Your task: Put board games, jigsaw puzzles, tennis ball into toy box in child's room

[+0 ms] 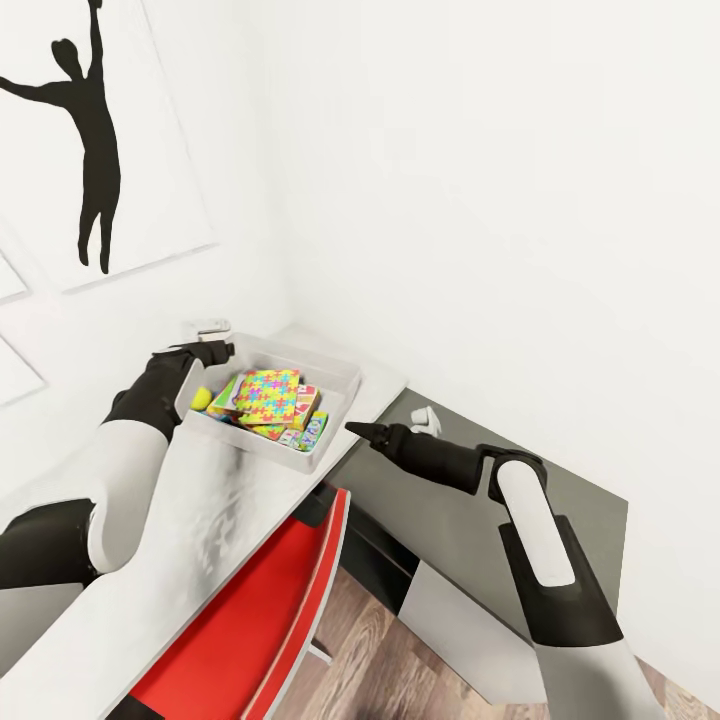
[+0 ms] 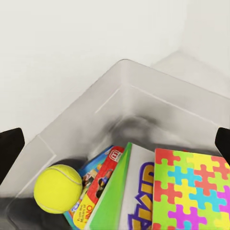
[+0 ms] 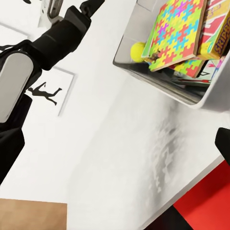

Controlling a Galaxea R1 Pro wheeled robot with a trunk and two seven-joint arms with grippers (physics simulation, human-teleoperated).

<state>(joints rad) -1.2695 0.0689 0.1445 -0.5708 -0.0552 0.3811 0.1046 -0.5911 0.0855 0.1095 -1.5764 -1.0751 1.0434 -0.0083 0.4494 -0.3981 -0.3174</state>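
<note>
From the head camera I see the toy box (image 1: pixel 345 385) sitting on the pale bench (image 1: pixel 230 510), pushed toward the corner where the white walls meet. Inside it the toys are stacked: a jigsaw puzzle (image 1: pixel 268 392) lies on top, its bright mosaic face up, with a second mosaic edge peeking out underneath near the box's front wall. The Skip-Bo box (image 3: pixel 216 25) lies beside the top puzzle in my right wrist camera, partly under it. The tennis ball (image 2: pixel 58 188) rests in a corner of the box, touching the blue game box (image 2: pixel 91 184) that lies under the pile; the green-edged white game box (image 2: pixel 132 191) leans over that, and the top puzzle overlaps it.

My left gripper (image 1: pixel 205 340) hangs at the far left end of the box, just above the rim near the ball. In its wrist camera the two dark fingertips sit at opposite edges of the picture with nothing between them, so I read it as spread apart and empty.

My right gripper (image 1: pixel 358 430) is off the bench edge, just beside the box's near corner, above the lower dark grey unit (image 1: pixel 520 500). Its fingers look pressed together into a point in the head camera, though the wrist picture shows dark tips far apart, so I cannot tell its state with confidence.

A red chair (image 1: pixel 250 620) stands tucked against the bench, and a black silhouette picture (image 1: pixel 95 130) hangs on the wall.
</note>
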